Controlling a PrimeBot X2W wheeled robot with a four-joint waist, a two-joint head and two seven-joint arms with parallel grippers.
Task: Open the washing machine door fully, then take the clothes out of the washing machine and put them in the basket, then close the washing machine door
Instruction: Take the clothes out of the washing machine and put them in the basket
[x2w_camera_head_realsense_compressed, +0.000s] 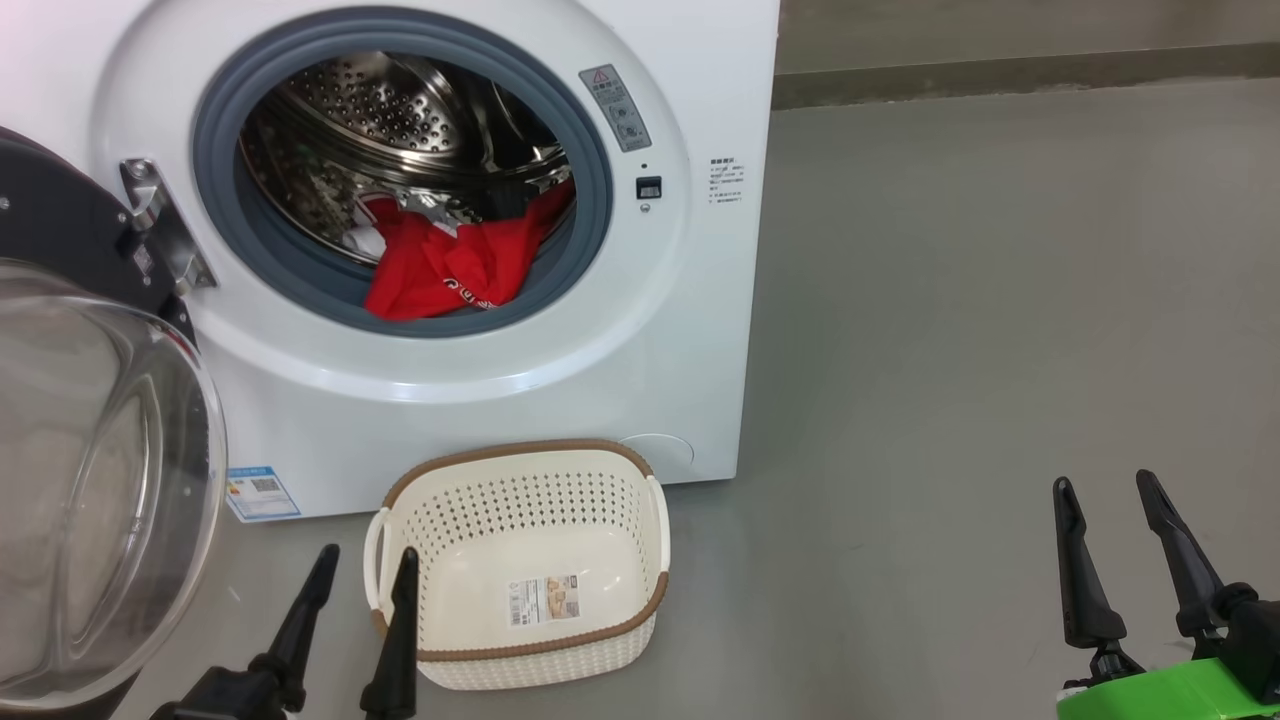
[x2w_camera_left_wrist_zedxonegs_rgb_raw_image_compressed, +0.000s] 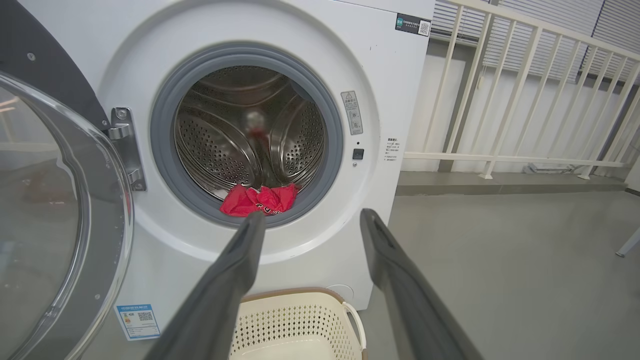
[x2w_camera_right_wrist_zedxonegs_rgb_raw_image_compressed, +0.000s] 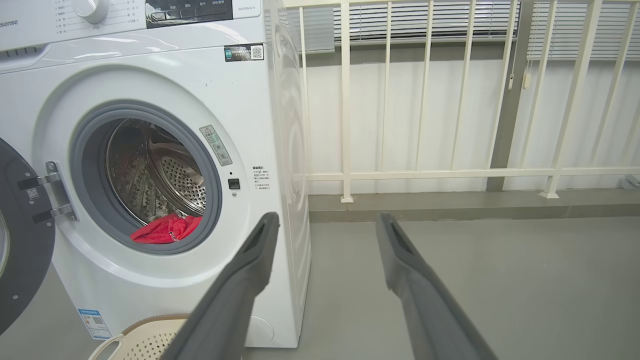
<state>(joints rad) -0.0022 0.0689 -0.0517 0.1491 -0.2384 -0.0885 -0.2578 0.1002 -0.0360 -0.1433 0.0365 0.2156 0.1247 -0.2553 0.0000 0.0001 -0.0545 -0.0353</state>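
Observation:
The white washing machine (x2w_camera_head_realsense_compressed: 520, 400) stands before me with its door (x2w_camera_head_realsense_compressed: 90, 480) swung wide to the left on its hinge. Red clothes (x2w_camera_head_realsense_compressed: 450, 265) lie at the front of the steel drum, draped onto the grey gasket; they also appear as clothes (x2w_camera_left_wrist_zedxonegs_rgb_raw_image_compressed: 260, 200) and clothes (x2w_camera_right_wrist_zedxonegs_rgb_raw_image_compressed: 167, 229). The cream basket (x2w_camera_head_realsense_compressed: 520, 540) sits on the floor against the machine's front, holding nothing but a sticker. My left gripper (x2w_camera_head_realsense_compressed: 365, 560) is open, just left of the basket. My right gripper (x2w_camera_head_realsense_compressed: 1105, 490) is open, well above the floor to the right.
Grey floor (x2w_camera_head_realsense_compressed: 980, 350) spreads to the right of the machine. A white railing (x2w_camera_right_wrist_zedxonegs_rgb_raw_image_compressed: 450, 172) on a low kerb runs behind it. A blue label (x2w_camera_head_realsense_compressed: 262, 492) sits low on the machine's front beside the open door's glass bowl.

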